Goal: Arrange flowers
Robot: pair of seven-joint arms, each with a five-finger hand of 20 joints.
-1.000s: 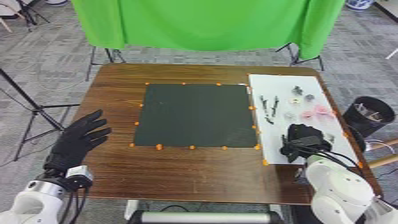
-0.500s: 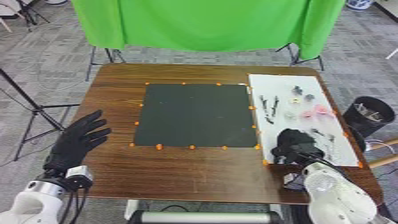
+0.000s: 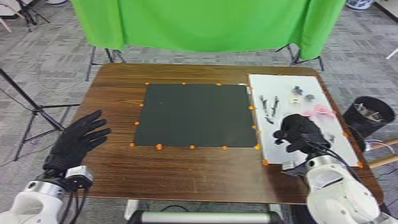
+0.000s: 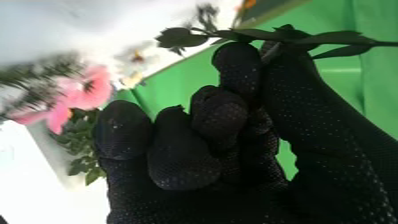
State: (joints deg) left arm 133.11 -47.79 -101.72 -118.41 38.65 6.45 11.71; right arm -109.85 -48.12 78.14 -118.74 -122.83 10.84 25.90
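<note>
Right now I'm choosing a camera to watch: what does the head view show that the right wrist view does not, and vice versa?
Head view: the left hand, open, and the black bin beside the table. Right wrist view: the leafy stem pinched by the right hand. Both: the right hand, pink flowers, white sheet and green cloth.

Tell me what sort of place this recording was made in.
Probably a robotics lab or test room: a green cloth hangs as a backdrop behind the wooden table, and a black tripod stand stands beside it on the grey floor.
</note>
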